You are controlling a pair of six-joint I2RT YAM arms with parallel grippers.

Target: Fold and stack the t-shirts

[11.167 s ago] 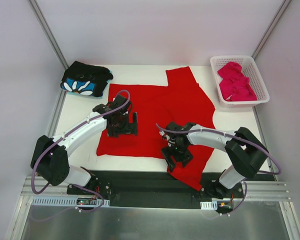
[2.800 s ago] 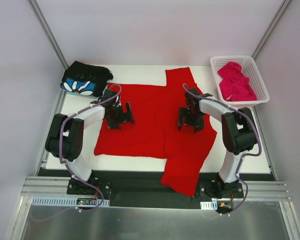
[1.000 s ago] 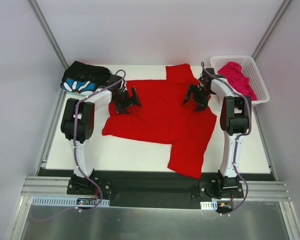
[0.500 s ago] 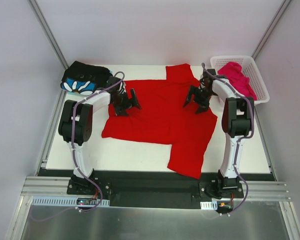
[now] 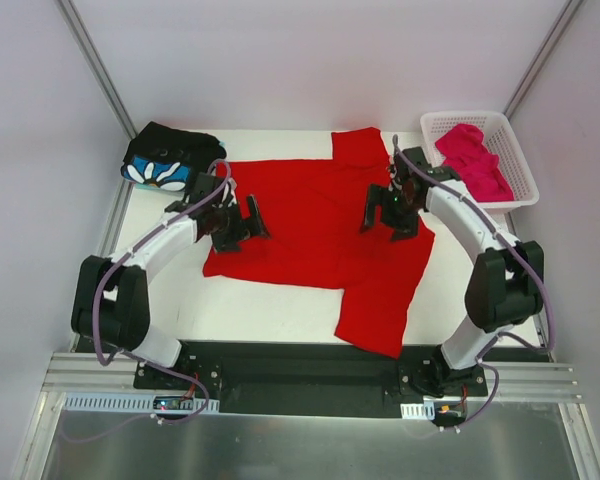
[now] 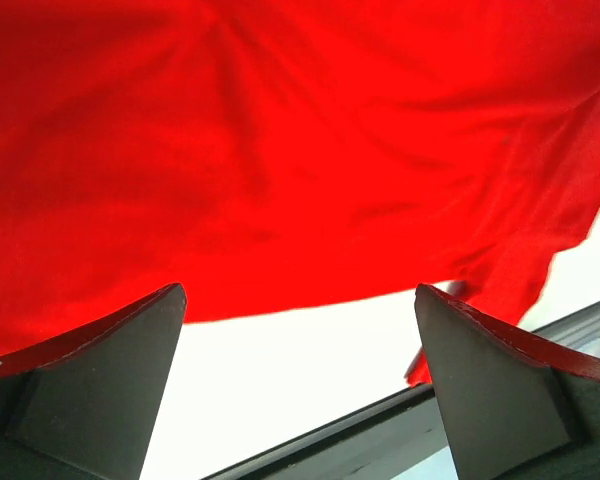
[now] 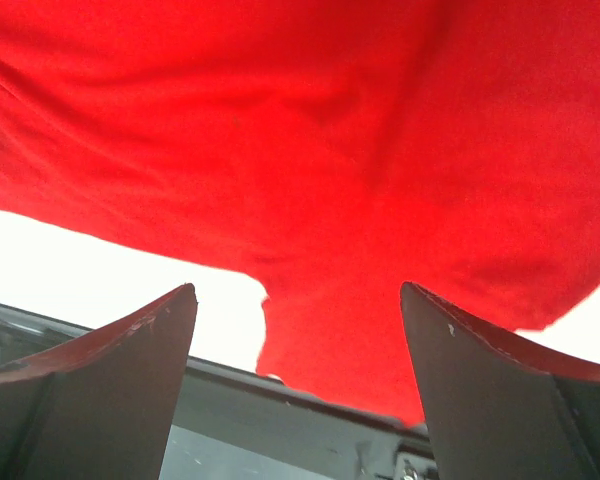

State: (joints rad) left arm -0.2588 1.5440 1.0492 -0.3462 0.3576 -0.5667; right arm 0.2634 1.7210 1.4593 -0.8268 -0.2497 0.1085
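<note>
The plain bright red cotton t-shirt point(image 5: 315, 225) is lying spread flat just to the left of the white plastic lattice basket point(image 5: 463, 116). One flap is reaching to the far side level with the basket, and another is trailing nearer than the basket, toward the near edge of the white table point(image 5: 250, 310). Compared with a few seconds ago, the cloth is hanging less far over that near edge. It is now sitting almost wholly on the table and closer to the basket. Over the last second the shirt itself is not shifting at all. Only the arms are changing, drawing back from the shirt's far border toward its middle. I am reading this as the straightening pull being finished and the first fold not yet begun.

The left gripper point(image 5: 237, 225) is hanging over the shirt's edge farthest from the basket, its fingers point(image 6: 110, 370) standing wide apart with nothing between them. The right gripper point(image 5: 388, 218) is hanging over the shirt's basket side, its fingers point(image 7: 110, 370) also spread and gripping no cloth. Whether either tip is brushing the fabric I cannot tell.

The magenta-pink t-shirt point(image 5: 472, 160) is bunched inside the basket. The black flower-print t-shirt point(image 5: 170, 160) is lying folded far to the basket's left.
</note>
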